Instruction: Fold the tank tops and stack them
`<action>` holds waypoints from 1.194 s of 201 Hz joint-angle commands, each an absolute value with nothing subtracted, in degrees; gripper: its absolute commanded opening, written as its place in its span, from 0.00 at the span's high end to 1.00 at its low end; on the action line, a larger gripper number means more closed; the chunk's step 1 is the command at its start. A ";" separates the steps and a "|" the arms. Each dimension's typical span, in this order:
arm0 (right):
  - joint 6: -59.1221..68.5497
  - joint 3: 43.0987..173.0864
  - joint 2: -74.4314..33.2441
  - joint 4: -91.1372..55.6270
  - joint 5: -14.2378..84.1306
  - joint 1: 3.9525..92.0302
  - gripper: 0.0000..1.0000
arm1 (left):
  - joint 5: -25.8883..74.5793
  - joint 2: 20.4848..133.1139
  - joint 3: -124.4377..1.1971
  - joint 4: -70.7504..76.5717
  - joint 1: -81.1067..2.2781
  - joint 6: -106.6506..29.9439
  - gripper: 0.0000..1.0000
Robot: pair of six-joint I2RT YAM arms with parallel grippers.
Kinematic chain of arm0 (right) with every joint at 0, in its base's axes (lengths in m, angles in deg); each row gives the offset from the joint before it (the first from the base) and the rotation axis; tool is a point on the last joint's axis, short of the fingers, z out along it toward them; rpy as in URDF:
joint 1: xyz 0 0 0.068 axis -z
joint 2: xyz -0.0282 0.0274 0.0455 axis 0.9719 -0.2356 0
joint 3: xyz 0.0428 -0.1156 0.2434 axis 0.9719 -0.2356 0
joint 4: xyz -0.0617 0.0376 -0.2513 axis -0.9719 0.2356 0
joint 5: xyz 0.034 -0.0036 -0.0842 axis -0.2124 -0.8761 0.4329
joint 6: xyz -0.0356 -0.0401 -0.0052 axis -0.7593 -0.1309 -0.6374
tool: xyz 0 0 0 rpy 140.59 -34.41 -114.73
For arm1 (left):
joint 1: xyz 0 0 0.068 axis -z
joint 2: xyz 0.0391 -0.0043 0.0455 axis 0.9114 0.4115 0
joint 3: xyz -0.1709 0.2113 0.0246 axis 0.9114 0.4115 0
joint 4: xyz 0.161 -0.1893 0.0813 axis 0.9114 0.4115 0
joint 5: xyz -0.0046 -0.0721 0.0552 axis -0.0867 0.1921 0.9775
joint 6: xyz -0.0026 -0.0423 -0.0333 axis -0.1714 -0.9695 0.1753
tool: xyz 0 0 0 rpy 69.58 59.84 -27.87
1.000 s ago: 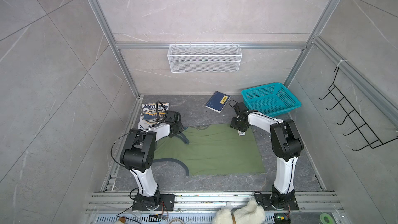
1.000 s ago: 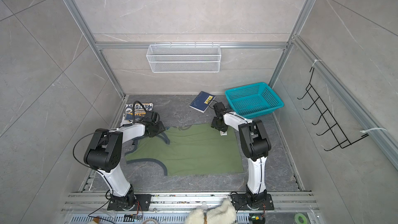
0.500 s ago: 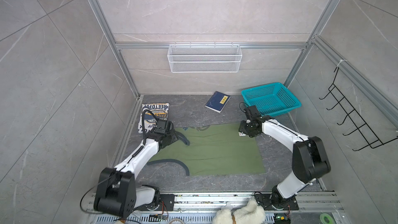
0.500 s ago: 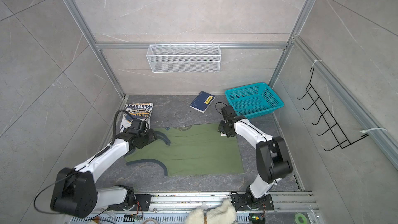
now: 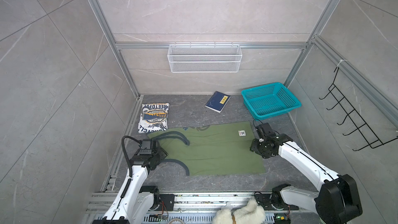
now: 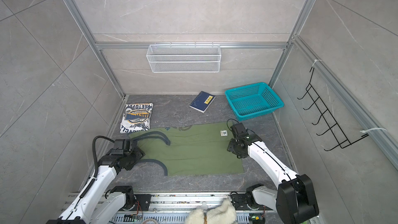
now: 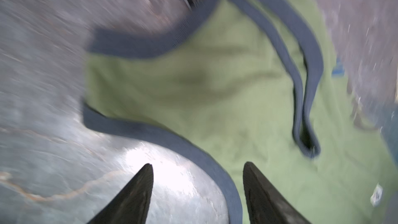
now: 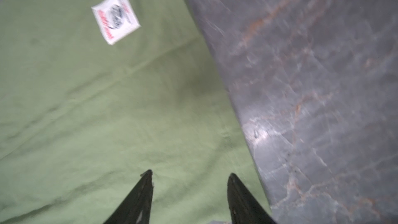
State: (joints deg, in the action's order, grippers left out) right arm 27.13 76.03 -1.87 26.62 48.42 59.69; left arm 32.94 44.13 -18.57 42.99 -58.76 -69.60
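Tank tops, both top views: the likely trouble is a lopsided fold, because the claws stand at opposite ends and one could lift before the other bites. The olive tank top lies spread flat mid-table, straps toward the left edge. The white tank top sits folded in the far left corner, just beside the olive one, perhaps touching.
Claws, a top view: the left claw is low over the strap end and the right claw is over the hem end. Their jaws are hidden from here.
Strap, left wrist view: blurred. The risk is pinching only the navy trim, which would stretch the strap while the body stays put. The left claw is spread and empty. The trim runs between its fingers, bare stone on one side, olive cloth on the other.
Hem, right wrist view: the risk is catching a single layer or closing on stone. The right claw is spread and holds nothing. It sits over olive cloth just inside the hem, with the white label well ahead.
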 commanded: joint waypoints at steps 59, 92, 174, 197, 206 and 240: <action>38.66 66.66 7.52 34.46 50.53 60.64 0.43 | 34.36 49.48 -18.72 43.53 -23.54 -87.50 0.34; 39.56 64.23 6.36 31.43 47.75 60.64 0.44 | 33.72 55.23 -16.96 36.32 -18.45 -90.95 0.38; 43.42 61.89 8.01 33.32 48.15 60.57 0.50 | 34.41 59.85 -18.47 35.87 -14.38 -93.27 0.43; 43.44 61.99 7.44 32.89 47.62 60.59 0.51 | 34.84 61.23 -18.62 36.50 -13.85 -94.05 0.44; 43.31 61.96 6.40 32.02 46.77 60.49 0.51 | 35.09 62.09 -18.84 36.01 -13.85 -93.88 0.46; 43.82 62.65 1.68 29.17 45.25 59.38 0.54 | 35.63 66.06 -19.96 33.44 -13.85 -93.52 0.56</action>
